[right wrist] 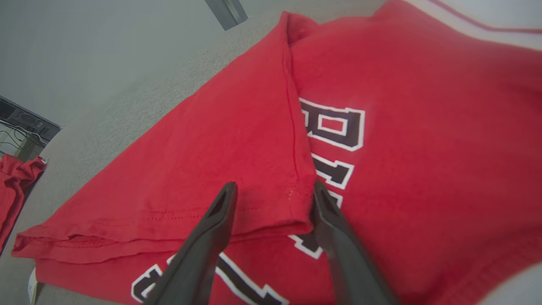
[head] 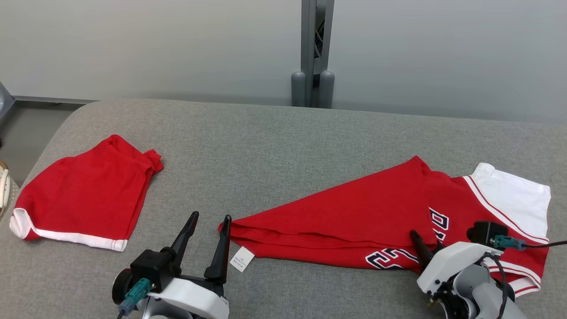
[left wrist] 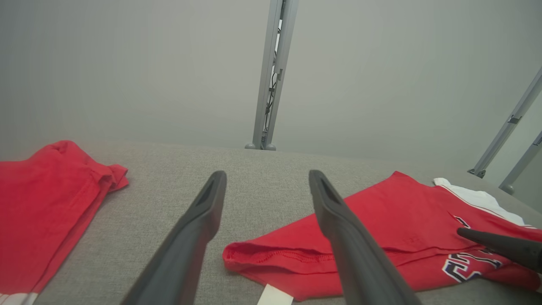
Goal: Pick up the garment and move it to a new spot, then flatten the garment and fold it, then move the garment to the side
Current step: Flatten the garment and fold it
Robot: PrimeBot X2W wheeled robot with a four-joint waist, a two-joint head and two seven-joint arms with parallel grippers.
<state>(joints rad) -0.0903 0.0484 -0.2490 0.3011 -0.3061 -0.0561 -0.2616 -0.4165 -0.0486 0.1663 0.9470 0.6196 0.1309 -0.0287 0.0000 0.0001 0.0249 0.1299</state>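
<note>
Surface: grey cloth-covered counter (head: 266,146), rounded corner at upper left of head view, no clutter btwn the items. Room: plain pale grey wall (head: 133,44) behind; grey metal post (head: 312,48) stands at top centre just past the counter's back edge. Strip of floor (head: 26,128) visible at far left.

Other items: second red garment (head: 84,195), white-trimmed, lies folded at left of head view, well apart from the task item. Small white label (head: 242,259) lies on the counter at lower centre, at the task garment's hem. Nothing stands in the way btwn the two garments.

Task item: red garment (head: 354,212) w/ dark lettering (right wrist: 334,123) and a white sleeve (head: 514,195), lying flat on the counter, lower centre to right edge of head view. Long axis runs left-right across the frame, rising slightly to the right. Tapered hem corner points left; white sleeve at the right end. A triangular flap is folded over part of the lettering.

Left gripper (head: 211,217): lower left-centre, fingers spread wide, nothing btwn them; its inner finger is just beside the hem corner, contact not clear.

Right gripper (right wrist: 275,186): lower right of head view, down over the garment. Fingers stand apart, astride the flap's lower corner, cloth lying btwn them, not pinched.
</note>
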